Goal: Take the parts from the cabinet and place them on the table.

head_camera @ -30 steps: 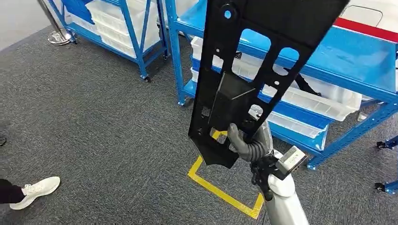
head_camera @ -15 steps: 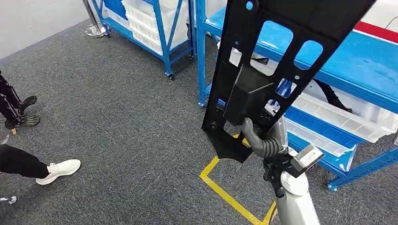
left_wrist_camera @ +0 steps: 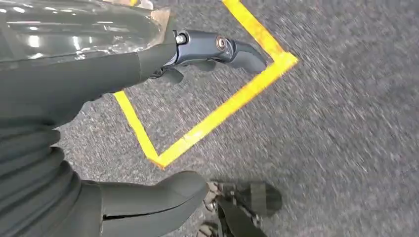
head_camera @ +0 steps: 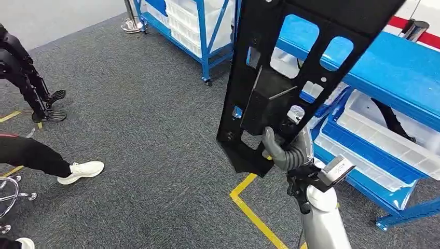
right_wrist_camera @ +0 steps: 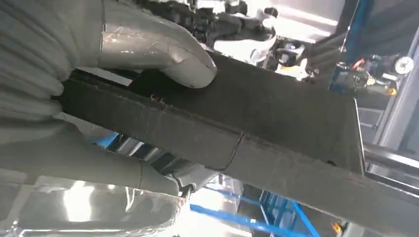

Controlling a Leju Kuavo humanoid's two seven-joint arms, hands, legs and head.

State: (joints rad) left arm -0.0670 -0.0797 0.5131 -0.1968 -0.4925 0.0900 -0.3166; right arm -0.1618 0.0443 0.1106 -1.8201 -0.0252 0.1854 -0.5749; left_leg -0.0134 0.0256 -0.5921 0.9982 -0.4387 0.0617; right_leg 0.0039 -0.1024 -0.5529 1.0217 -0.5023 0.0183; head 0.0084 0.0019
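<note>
A long flat black part with cut-out windows and a boxy block on its face stands upright in my right hand, which grips it near its lower end. Up close in the right wrist view, the thumb presses on the part's dark edge. The blue cabinet with white bins stands behind the part at the right. My left hand hangs over the grey carpet with its fingers apart and nothing in it.
A second blue rack with white bins stands at the back. Yellow floor tape marks the carpet near my right arm. A person's leg and white shoe are at the left, beside another robot's dark legs and a chair base.
The whole view has swung: the racks slid right and the person's leg and the other robot's legs came further in at the left. My right hand still holds the black part upright.
</note>
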